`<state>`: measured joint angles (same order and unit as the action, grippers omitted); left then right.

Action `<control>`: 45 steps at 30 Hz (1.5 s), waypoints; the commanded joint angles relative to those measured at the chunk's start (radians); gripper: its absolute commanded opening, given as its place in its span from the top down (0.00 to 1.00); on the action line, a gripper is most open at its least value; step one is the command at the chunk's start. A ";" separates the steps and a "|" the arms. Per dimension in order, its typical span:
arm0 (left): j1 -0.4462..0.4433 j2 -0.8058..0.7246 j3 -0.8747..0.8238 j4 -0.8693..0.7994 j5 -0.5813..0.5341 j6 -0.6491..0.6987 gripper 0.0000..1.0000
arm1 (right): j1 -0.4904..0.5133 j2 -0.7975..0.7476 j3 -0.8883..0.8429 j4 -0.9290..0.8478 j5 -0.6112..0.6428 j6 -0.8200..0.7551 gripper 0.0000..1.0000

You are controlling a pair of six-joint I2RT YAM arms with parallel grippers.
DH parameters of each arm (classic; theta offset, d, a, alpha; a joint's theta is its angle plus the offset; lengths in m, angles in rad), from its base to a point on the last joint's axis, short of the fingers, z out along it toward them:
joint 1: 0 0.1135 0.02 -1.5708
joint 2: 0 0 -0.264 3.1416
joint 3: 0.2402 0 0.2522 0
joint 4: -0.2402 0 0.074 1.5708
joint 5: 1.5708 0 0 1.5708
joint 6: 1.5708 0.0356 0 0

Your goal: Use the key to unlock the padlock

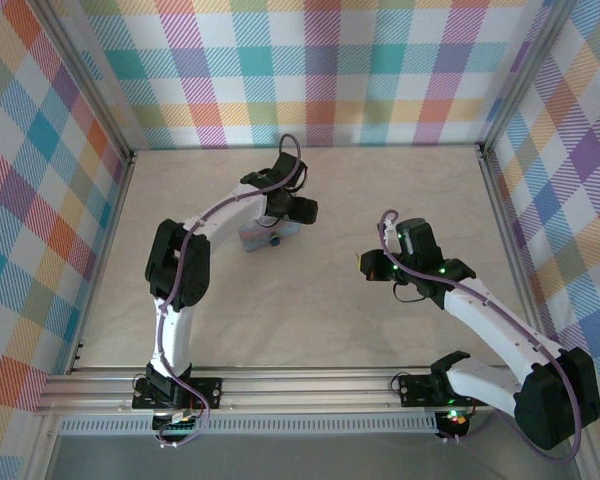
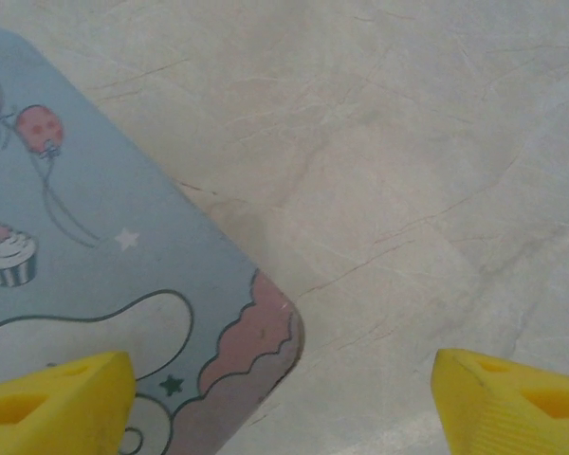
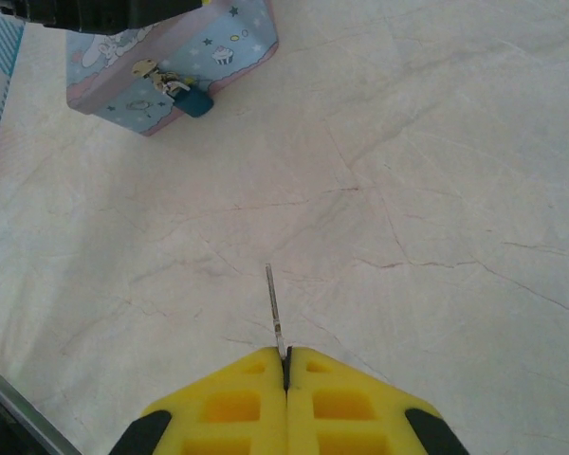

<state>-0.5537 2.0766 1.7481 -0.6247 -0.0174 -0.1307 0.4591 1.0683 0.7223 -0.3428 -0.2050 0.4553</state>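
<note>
At right wrist, key (image 3: 273,305) pinched by right gripper (image 3: 286,358), padlock (image 3: 196,101) on tin (image 3: 114,93)

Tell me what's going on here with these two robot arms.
The right gripper is shut on a thin dark metal key, whose blade sticks out ahead of the fingers toward a pale blue rectangular tin with cartoon pictures. A small dark blue padlock hangs at the clasp on the tin's side, well apart from the key. The left gripper is open above a corner of the tin's lid. The key has not yet reached the lock.
</note>
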 commanded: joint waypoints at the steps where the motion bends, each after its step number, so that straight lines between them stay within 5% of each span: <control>1: -0.021 0.027 0.024 -0.023 0.004 0.046 0.19 | -0.002 0.006 0.039 -0.037 0.015 -0.007 1.00; 18: -0.176 -0.118 -0.183 0.027 0.030 -0.026 0.20 | -0.179 -0.047 0.007 -0.110 -0.098 0.015 1.00; 34: -0.368 -0.181 -0.299 0.096 0.039 -0.162 0.20 | -0.188 -0.109 -0.033 -0.159 -0.093 0.030 1.00; 45: -0.378 -0.277 -0.283 0.108 0.020 -0.176 0.17 | -0.188 -0.135 -0.056 -0.190 -0.092 0.020 1.00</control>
<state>-0.9287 1.8763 1.4635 -0.5167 -0.0097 -0.2920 0.2752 0.9497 0.6727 -0.5140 -0.2852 0.4843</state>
